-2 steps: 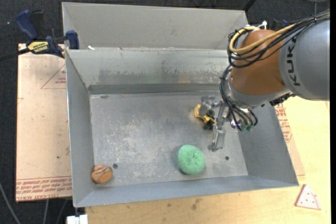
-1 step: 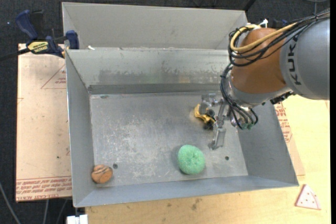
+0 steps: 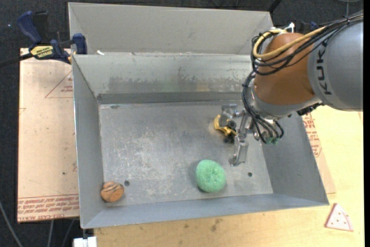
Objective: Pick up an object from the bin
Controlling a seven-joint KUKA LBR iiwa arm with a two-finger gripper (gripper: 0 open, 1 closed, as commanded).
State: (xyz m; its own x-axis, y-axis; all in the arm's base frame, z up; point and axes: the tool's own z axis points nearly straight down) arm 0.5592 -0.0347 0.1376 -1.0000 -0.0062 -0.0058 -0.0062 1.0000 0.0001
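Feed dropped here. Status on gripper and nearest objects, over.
Gripper low, right side of grey metal bin. Small yellow object beside it, not visibly held. Green fuzzy ball near front. Brown rounded lump far left, clear.

Bin: three loose items lying on its floor.
Ball: lying near the front wall, right of centre.
Small round lump: sitting in the front left corner, well apart from the others.
Small toy piece: lying behind the Ball, just left of the arm, which is hanging over the right rear.
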